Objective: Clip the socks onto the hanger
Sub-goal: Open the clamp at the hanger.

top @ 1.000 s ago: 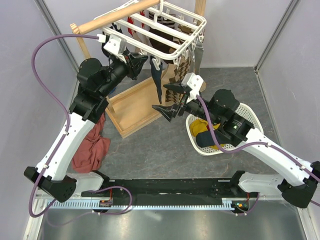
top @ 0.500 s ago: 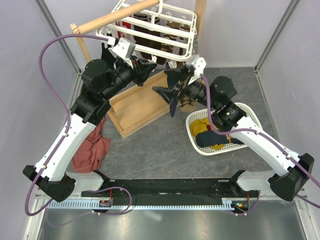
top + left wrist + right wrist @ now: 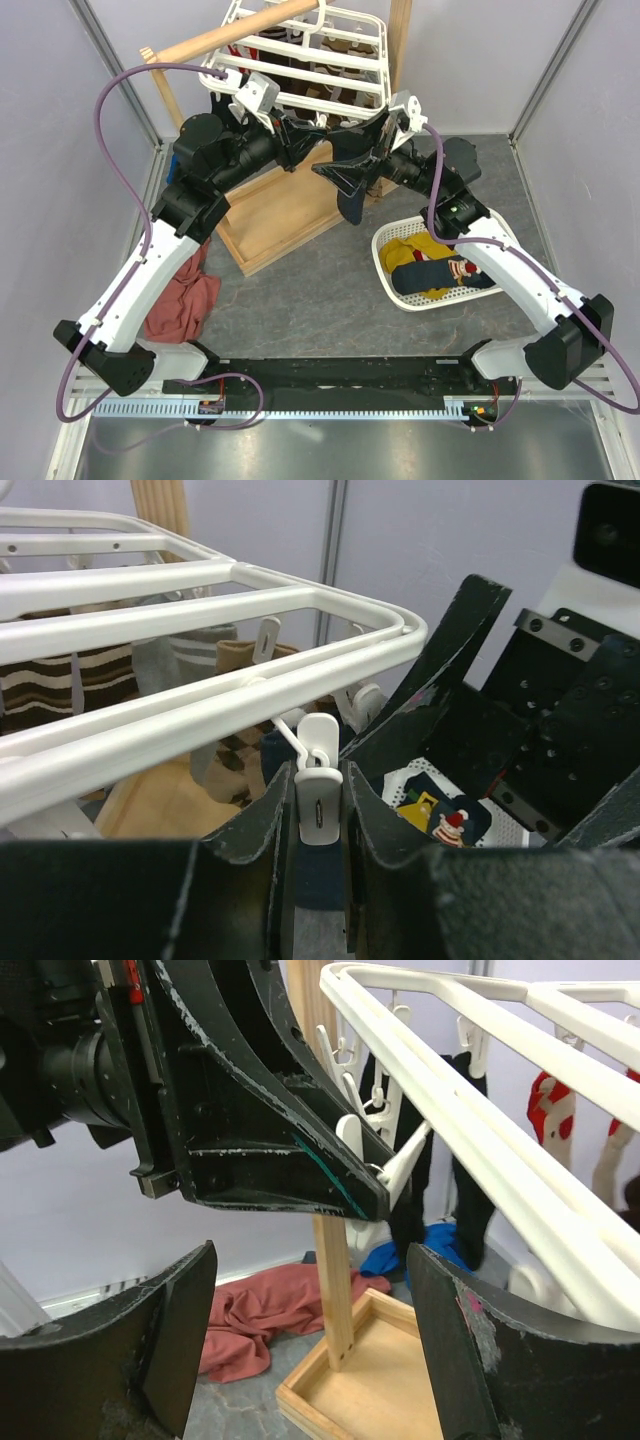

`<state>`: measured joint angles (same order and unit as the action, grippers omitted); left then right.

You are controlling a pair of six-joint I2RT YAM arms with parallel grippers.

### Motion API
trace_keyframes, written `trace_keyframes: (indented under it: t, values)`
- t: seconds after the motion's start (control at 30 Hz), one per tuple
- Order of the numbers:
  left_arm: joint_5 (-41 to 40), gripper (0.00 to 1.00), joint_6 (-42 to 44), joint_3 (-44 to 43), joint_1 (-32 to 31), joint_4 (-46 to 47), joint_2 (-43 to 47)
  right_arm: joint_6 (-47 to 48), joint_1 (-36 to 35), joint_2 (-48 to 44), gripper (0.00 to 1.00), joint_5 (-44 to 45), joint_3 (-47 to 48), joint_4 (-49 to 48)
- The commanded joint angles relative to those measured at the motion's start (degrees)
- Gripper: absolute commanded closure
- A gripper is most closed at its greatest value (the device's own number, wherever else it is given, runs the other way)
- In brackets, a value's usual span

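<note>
The white hanger hangs from the wooden pole. It also shows in the left wrist view and the right wrist view. My left gripper is shut on a white clip peg at the frame's near edge. Dark navy cloth shows right under that peg, between the fingers. My right gripper is wide open and empty, just right of and below the left one. The mustard-yellow socks lie in the basket.
The white mesh basket sits on the floor at the right. The wooden stand's tray base and post are under the hanger. A red cloth lies at the left and a blue cloth behind. Brown argyle and black socks hang on the frame.
Both arms have moved in toward the hanger's near edge. The right gripper moved about level toward the hanger. The left gripper now pinches a peg, and the hanger has swung left.
</note>
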<state>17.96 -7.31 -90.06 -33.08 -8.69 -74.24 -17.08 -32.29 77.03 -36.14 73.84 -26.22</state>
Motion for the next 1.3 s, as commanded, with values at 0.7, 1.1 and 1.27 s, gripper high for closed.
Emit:
trace_keyframes:
  t: [0.7, 1.1, 1.27]
  values:
    - [18.87, 0.98, -17.38, -0.47, -0.67, 14.48, 0.23, -6.73, 2.15, 0.75, 0.20, 7.92, 5.17, -2.09]
    - [21.33, 0.98, -22.31, 0.85, -0.67, 18.88, -1.08, -7.44, 2.15, 0.57, 0.34, 8.10, 5.52, -2.17]
    - [21.68, 0.98, -22.40, 1.38, -0.76, 18.88, -1.44, -8.06, 2.23, 0.40, 0.38, 7.58, 5.61, -3.49]
